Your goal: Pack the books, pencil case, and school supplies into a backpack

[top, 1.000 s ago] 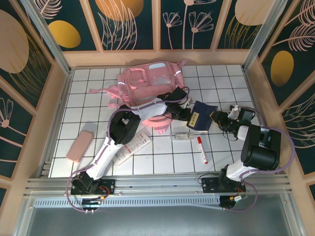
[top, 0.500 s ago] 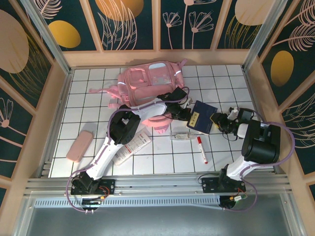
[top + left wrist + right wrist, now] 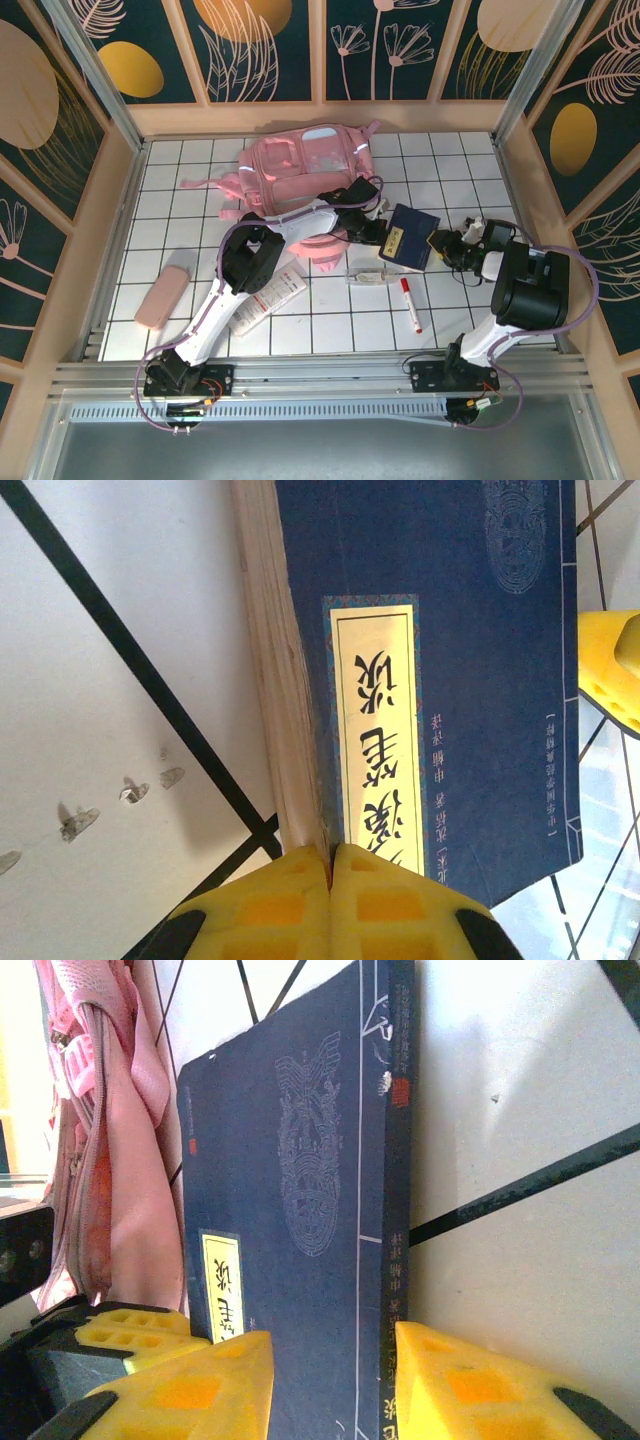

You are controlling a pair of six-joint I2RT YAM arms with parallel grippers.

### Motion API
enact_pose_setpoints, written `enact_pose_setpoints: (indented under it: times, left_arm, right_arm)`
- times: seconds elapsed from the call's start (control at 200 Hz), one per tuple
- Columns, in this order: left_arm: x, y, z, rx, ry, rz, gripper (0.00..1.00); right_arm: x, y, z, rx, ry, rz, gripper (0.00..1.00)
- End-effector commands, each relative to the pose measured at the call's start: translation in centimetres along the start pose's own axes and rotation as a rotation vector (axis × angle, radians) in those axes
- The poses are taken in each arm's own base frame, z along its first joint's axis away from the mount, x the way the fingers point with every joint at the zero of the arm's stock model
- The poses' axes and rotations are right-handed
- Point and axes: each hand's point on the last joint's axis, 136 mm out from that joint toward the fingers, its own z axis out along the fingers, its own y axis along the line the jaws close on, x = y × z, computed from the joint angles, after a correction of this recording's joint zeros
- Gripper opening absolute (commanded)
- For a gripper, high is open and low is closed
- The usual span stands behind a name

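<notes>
While tilting book (image 3: 414, 232) off worktop (image 3: 180, 215), likely for handover, held left hand (image 3: 330, 858) shut on page edge; had right hand (image 3: 335, 1345) part-open astride spine.

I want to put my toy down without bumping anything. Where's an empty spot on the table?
Bare tiles lie between the backpack and the right wall, between its strap and the pencil case, and near the front between the white packet and marker. The middle around the book is crowded.
</notes>
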Motion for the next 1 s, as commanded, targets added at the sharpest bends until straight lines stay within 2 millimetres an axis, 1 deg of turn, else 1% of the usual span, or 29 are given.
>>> enact_pose_setpoints:
  times: [0.0,0.115,0.18,0.325,0.42,0.485,0.54,0.621,0.681,0.791,0.891,0.996]
  left_arm:
    - [1.2,-2.9,1.9,0.094,0.007,0.052,0.00]
    - [1.2,-2.9,1.9,0.093,0.006,0.054,0.00]
    - [1.2,-2.9,1.9,0.093,0.005,0.054,0.00]
    - [1.2,-2.9,1.8,0.098,0.003,0.052,0.00]
    - [1.2,-3.1,1.8,0.103,-0.002,0.052,0.00]
    - [1.2,-3.2,1.8,0.111,-0.002,0.050,0.00]
    - [1.2,-3.2,1.9,0.113,-0.003,0.050,0.00]
    - [1.2,-3.2,1.9,0.114,-0.003,0.047,0.00]
    - [1.2,-3.1,2.0,0.113,-0.003,0.045,0.00]
    - [1.2,-2.9,2.0,0.106,-0.005,0.040,0.00]
    - [1.1,-2.6,1.9,0.083,-0.015,0.035,0.00]
    - [1.0,-1.6,1.8,0.027,-0.030,0.012,0.00]
  right_arm:
    - [6.7,4.9,0.4,-0.244,0.279,0.041,0.33]
    - [6.8,5.2,0.3,-0.267,0.275,0.048,0.29]
    - [6.9,4.7,0.4,-0.247,0.280,0.063,0.26]
    - [7.4,3.8,0.9,-0.220,0.304,0.105,0.26]
    - [7.8,2.7,1.3,-0.157,0.317,0.128,0.27]
    - [8.0,2.5,1.5,-0.139,0.326,0.141,0.28]
    - [8.0,3.0,1.5,-0.164,0.327,0.148,0.28]
    - [8.0,4.3,1.2,-0.236,0.328,0.146,0.29]
    - [7.9,5.6,0.9,-0.291,0.333,0.120,0.29]
    - [7.9,7.0,0.6,-0.333,0.341,0.062,0.29]
    - [7.4,7.1,0.5,-0.324,0.318,0.048,0.28]
    - [6.7,5.3,0.8,-0.233,0.273,0.099,0.28]
